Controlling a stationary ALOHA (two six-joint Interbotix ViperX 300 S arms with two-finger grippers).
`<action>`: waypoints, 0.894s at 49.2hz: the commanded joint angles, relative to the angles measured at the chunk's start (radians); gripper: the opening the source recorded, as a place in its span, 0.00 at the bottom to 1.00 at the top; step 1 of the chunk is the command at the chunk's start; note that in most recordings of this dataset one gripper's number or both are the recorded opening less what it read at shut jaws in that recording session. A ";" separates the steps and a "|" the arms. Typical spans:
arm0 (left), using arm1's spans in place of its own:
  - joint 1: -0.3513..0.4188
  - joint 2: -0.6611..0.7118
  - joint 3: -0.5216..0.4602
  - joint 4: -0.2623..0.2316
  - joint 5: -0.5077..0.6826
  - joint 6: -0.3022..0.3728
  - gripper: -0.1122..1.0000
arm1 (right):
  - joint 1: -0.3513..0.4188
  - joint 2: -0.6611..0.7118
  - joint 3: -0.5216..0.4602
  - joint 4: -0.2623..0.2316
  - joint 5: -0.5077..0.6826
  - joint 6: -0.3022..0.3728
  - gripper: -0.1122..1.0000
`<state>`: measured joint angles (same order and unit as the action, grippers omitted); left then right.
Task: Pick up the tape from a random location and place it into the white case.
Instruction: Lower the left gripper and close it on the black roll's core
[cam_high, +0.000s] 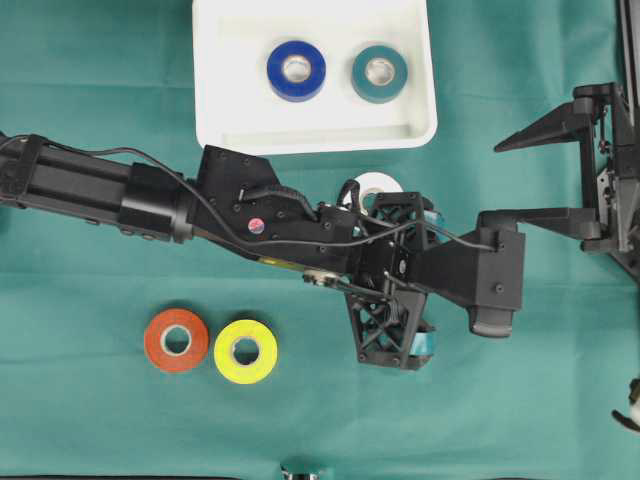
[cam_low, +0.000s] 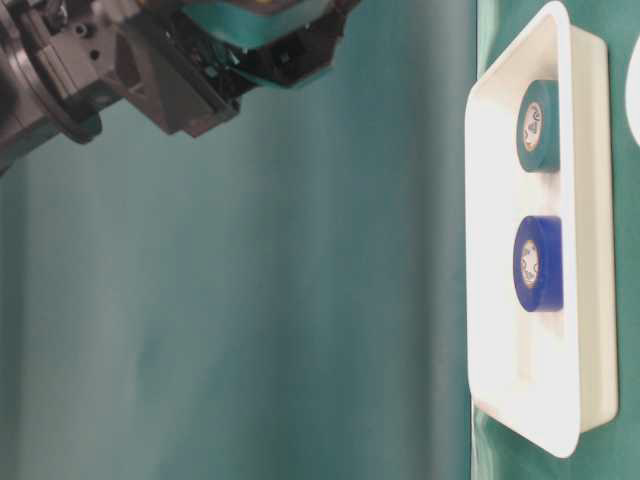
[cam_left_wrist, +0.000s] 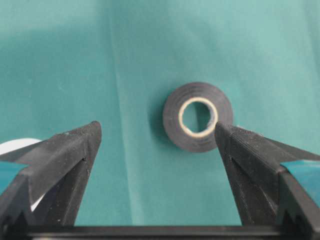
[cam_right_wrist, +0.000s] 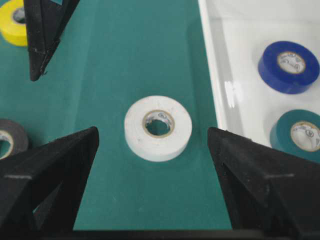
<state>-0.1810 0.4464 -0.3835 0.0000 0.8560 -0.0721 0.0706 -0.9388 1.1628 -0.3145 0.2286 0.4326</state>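
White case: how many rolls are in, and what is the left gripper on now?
Done: the blue roll and teal roll lie in the white case. In hand: nothing held; the left gripper is open above the black roll. Left: black, the white roll, orange roll and yellow roll on the cloth. The right gripper is open, idle.

Two tape rolls (cam_high: 296, 70) side by side in case (cam_high: 230, 125).

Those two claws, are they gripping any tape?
No. The left gripper is open above the black tape; the right gripper is open, holding nothing.
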 joint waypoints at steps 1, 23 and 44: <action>-0.008 -0.015 -0.011 0.003 -0.014 -0.003 0.98 | 0.000 0.009 -0.015 -0.003 -0.009 -0.002 0.88; -0.009 0.080 0.051 0.003 -0.133 -0.026 0.98 | -0.002 0.017 -0.012 -0.002 -0.011 -0.002 0.88; -0.009 0.199 0.054 0.003 -0.210 -0.028 0.98 | -0.002 0.029 -0.011 -0.003 -0.012 -0.002 0.88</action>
<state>-0.1871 0.6565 -0.3191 0.0000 0.6581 -0.0997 0.0706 -0.9189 1.1628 -0.3145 0.2270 0.4326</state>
